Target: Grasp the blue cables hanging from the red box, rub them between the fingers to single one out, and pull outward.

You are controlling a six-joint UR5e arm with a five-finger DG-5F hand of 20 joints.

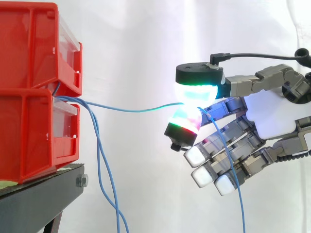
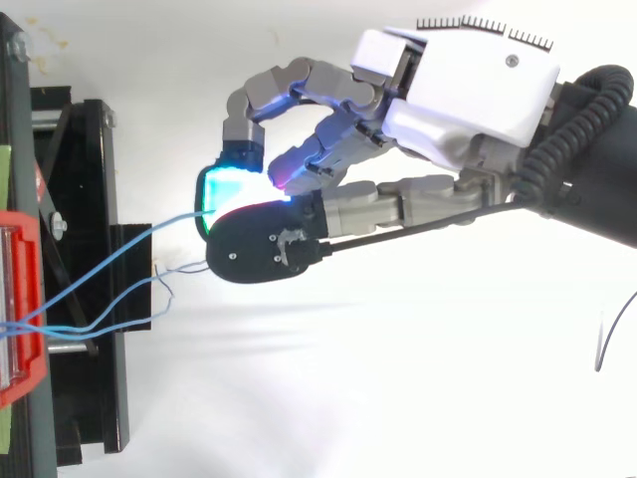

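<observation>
Reaching in from the right edge of the side view, my hand [image 1: 272, 114] is closed in a pinch on one blue cable [image 1: 131, 110]. Two glowing pads [image 1: 199, 92] meet at mid-frame, one above and one below, with the cable caught between them. My other fingers are loosely bent toward the lower left and hold nothing. From above, my hand [image 2: 468, 90] comes in from the upper right, and the pinch sits just left of centre.

Two red bins [image 1: 29, 136] are stacked at the left edge of the side view. They stand on a black stand [image 1: 39, 199] in the lower left corner, with a white curtain [image 1: 141, 43] behind everything.

The pinched cable comes out at the top of the lower bin's front. It runs nearly level to the right, with a slight sag, as far as my pads. Past the pinch its free length drops across my lower fingers to the bottom edge, right of centre.

The other cables [image 1: 99, 160] leave the same spot on the bin. They hang down past the stand to the bottom edge, left of centre and well apart from my hand.
</observation>
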